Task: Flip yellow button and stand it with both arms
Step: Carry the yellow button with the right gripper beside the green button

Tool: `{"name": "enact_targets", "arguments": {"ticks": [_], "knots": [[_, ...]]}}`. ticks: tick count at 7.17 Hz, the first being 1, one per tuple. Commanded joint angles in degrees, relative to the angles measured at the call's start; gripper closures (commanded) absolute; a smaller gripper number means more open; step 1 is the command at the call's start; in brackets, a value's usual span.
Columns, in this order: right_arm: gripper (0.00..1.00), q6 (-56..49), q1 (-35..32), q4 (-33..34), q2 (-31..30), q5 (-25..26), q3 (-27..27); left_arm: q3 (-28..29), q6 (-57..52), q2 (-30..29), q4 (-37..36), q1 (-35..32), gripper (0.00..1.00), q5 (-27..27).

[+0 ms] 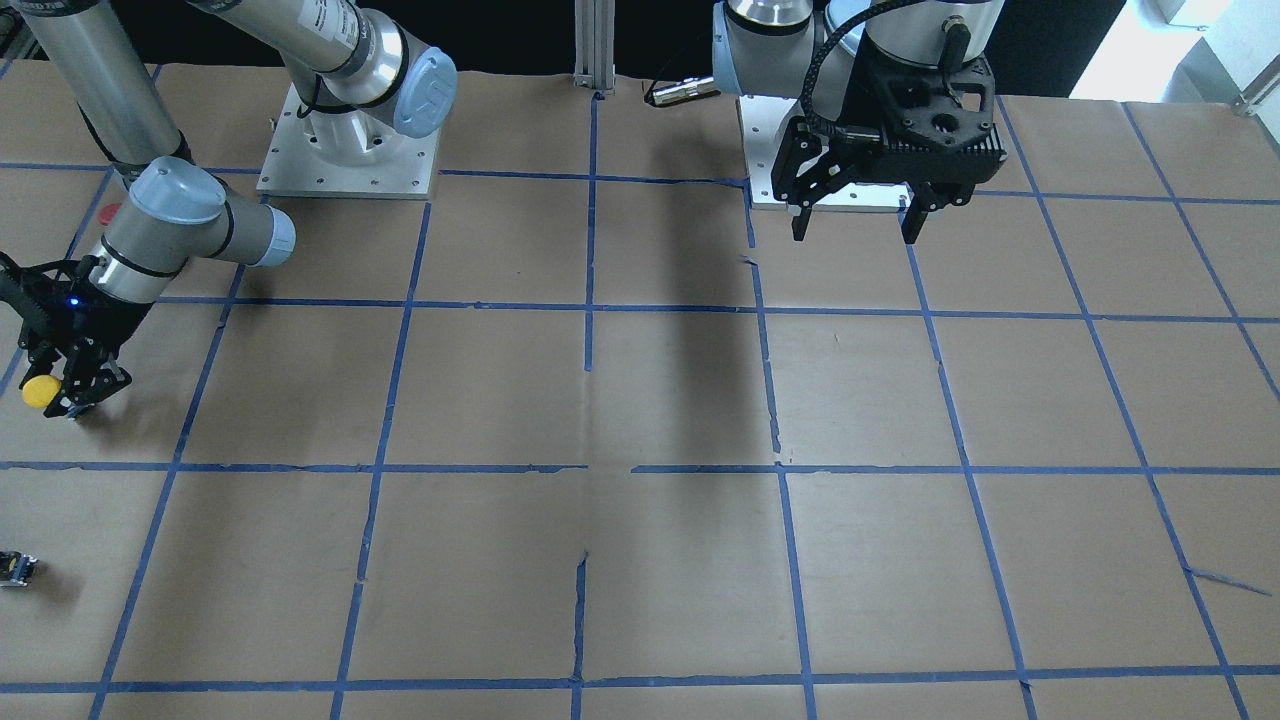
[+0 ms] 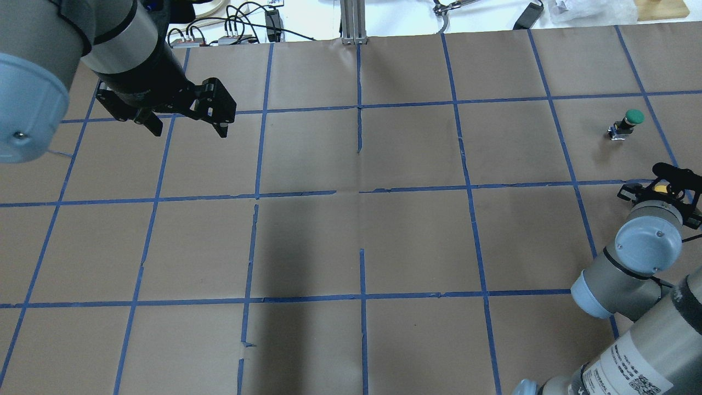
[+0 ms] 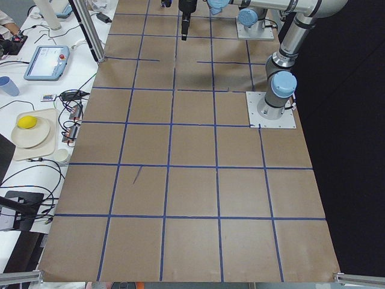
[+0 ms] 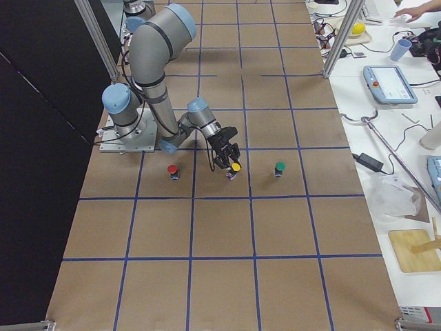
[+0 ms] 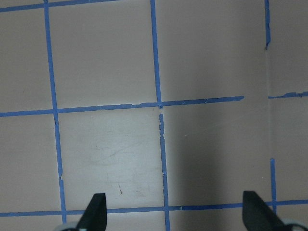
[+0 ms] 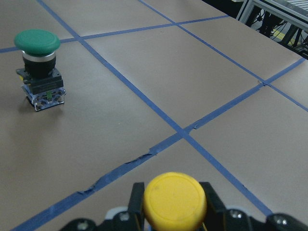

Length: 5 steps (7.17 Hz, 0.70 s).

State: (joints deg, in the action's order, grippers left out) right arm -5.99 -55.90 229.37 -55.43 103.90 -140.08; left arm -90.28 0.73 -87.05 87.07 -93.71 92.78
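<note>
The right gripper [image 1: 82, 392] was clamped on the yellow button [image 1: 41, 392], apparently by its black body. The cap was left free and stuck out sideways, low over the bench [image 1: 680, 560]. Whether the button touched the paper could not be told. Holding it by the body probably kept the cap end clear for turning over or for the other arm to take. The left gripper [image 1: 857, 225] hung wide open and empty near its own base, well apart from the button, likely parked until needed.

The right wrist view showed the cap head-on between the fingers [image 6: 136, 199], with a green button [image 6: 37, 43] standing upright beyond a tape line, but gave no sense of height. The right side view alone showed the row: a red button [image 4: 173, 170], the held yellow one, then the green one, both neighbours cap up. The front view caught only the body of the green button, its cap cut off by the picture's edge. The overhead view hid nearly all of the yellow cap behind the wrist. The left wrist view showed only bare taped paper between its fingertips.
</note>
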Motion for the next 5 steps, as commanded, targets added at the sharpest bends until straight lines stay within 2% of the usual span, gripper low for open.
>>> {"name": "enact_targets", "arguments": {"ticks": [1,2,3,4,5], "knots": [[0.89,-0.1,0.0,0.5,-0.2,0.4,-0.5,0.1,0.1,-0.1,0.0,0.0,0.00,-0.1],[0.56,0.0,0.0,0.5,-0.3,0.5,-1.0,-0.3,0.1,0.2,0.0,-0.1,0.00,-0.1],[0.10,0.0,0.0,0.6,-0.4,0.4,-1.2,0.6,0.1,-0.6,-0.1,0.3,0.00,-0.1],[0.00,-0.2,0.0,0.9,-0.3,0.3,-1.2,0.8,0.1,-0.8,-0.2,0.3,0.00,-0.3],[0.00,-0.6,0.0,0.9,-0.4,0.3,-1.9,0.8,0.1,-0.5,-0.1,0.3,0.00,-0.4]]}}
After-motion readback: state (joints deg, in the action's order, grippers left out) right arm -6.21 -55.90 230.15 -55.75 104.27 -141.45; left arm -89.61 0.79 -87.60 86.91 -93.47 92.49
